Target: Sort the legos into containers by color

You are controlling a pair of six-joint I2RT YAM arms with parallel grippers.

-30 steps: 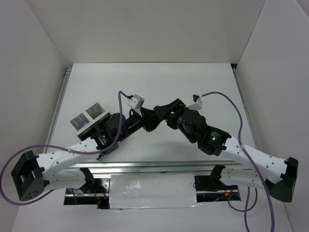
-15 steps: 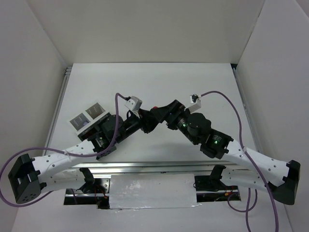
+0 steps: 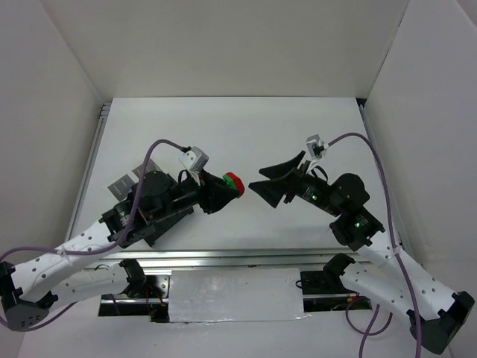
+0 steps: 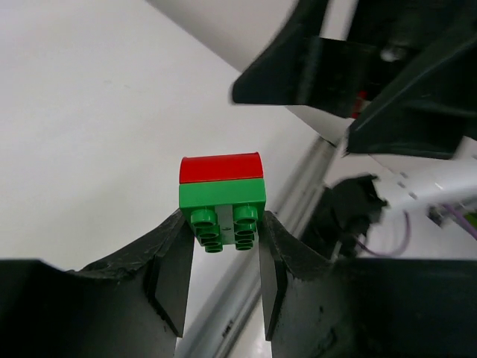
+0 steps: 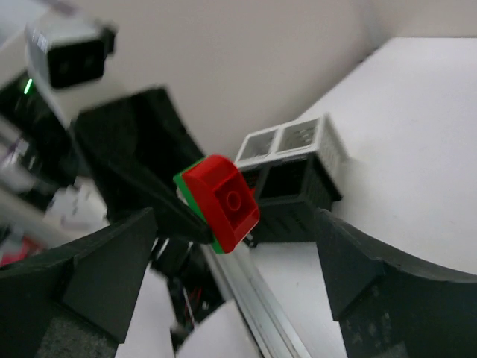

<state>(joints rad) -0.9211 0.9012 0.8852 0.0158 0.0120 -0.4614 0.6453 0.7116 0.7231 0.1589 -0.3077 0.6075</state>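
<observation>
As viewed from the overhead camera, the left gripper (image 3: pixel 223 189) was pinching a small stacked plastic brick, red on top of green (image 3: pixel 235 182), and held it raised above the white tabletop (image 3: pixel 298 127) near the centre of the frame. The left wrist view confirmed the grip: both black fingers (image 4: pixel 173 280) were pressed against the sides of the green lower half, its studs facing the camera, with the rounded red half at the far end, clear of the fingers. The right gripper (image 3: pixel 268 182) stood just right of centre in the overhead view, pointed at the brick but apart from it, with its jaws spread wide and nothing between them. In the right wrist view, the brick sat in mid-frame between that gripper's two black fingers (image 5: pixel 112 268), touching neither. The small black plastic divided box (image 5: pixel 292 195) beside a white box with two open square compartments (image 5: pixel 287 142) appeared behind the brick in that view. From overhead it lay at centre left, largely hidden by the left arm, and its contents could not be made out.
</observation>
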